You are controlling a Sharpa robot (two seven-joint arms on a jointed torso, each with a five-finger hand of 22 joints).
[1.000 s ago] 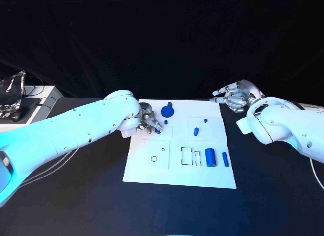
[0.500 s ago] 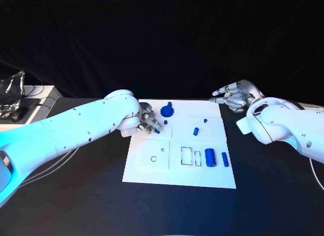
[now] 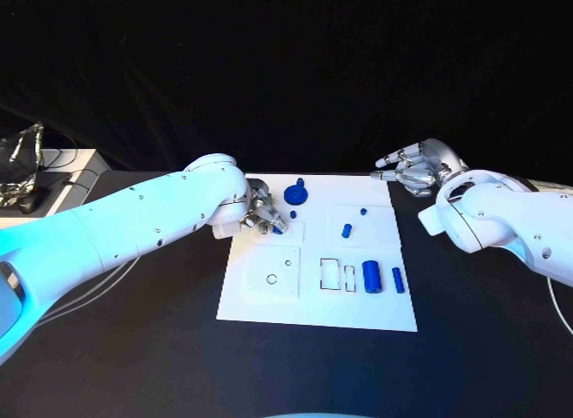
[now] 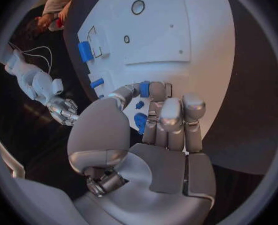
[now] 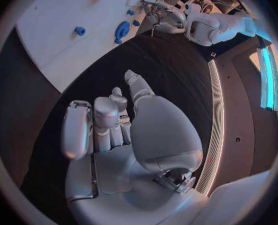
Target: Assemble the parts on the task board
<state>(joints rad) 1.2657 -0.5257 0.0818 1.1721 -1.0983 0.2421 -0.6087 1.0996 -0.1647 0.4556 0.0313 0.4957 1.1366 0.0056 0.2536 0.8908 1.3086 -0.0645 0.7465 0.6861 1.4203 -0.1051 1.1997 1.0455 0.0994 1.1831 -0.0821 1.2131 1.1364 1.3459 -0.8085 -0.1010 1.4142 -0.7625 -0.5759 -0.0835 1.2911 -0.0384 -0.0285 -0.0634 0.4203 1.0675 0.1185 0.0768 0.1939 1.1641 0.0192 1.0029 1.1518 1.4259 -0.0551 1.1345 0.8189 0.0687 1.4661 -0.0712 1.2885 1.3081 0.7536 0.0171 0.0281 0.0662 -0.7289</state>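
The white task board (image 3: pixel 314 305) lies mid-table. My left hand (image 3: pixel 259 215) rests over its near-left back part and pinches a small blue part (image 4: pixel 144 88) between thumb and a fingertip, low over the board (image 4: pixel 176 35). A blue teardrop part (image 3: pixel 295 197) and a tiny blue piece (image 3: pixel 293 214) lie just beside that hand. A short blue peg (image 3: pixel 347 232) stands mid-board. A thick blue cylinder (image 3: pixel 372 278) and a thin blue bar (image 3: pixel 397 280) sit at the right. My right hand (image 3: pixel 412 170) hovers off the board's back right corner, fingers apart, holding nothing.
Empty rectangular slots (image 3: pixel 329 275) and a round hole (image 3: pixel 272 280) mark the board's front half. A white box with crumpled foil (image 3: pixel 21 161) stands at the far left of the table. Black table surface surrounds the board.
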